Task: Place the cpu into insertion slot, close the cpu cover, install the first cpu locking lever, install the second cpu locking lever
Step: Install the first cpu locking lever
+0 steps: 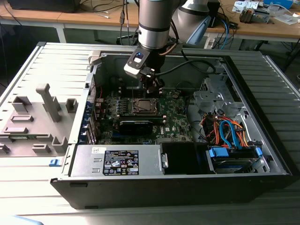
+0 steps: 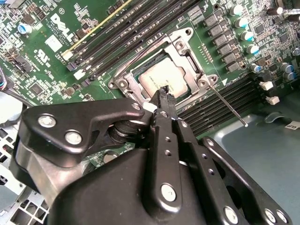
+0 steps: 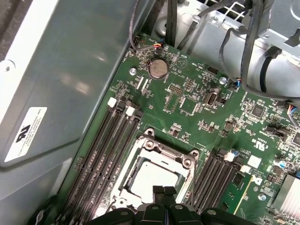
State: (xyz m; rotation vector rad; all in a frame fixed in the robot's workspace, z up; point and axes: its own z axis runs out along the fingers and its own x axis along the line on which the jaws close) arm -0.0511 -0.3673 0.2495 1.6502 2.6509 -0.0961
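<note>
claw: in both wrist views we see the claw [image 2: 164, 93] [image 3: 164, 191] with its fingers pressed together and nothing between them, the tips just above the chip.
arm: in the exterior view the arm [image 1: 154, 23] comes down from the far side into the open computer case [image 1: 154, 190], and the claw [image 1: 152, 90] sits over the far edge of the socket.
cpu: the cpu [image 2: 164, 77] [image 3: 150, 180] is seated flat in the insertion slot [image 1: 142, 107], silver top up.
cpu cover: the cpu cover [image 2: 180, 49] [image 3: 171, 149] lies down over the chip, which shows through its window.
locking lever: in the second wrist view one locking lever [image 2: 228, 106] sticks out as a thin rod from a socket corner across the memory slots [image 2: 220, 101]. It is not latched.
board: the green motherboard [image 3: 187, 108] lies flat in the case, with long black slots on both sides of the socket.
surroundings: the case lies on a grey slatted table [image 1: 28, 187]. A grey plastic part [image 1: 42, 112] rests on the table on the exterior view's left.
</note>
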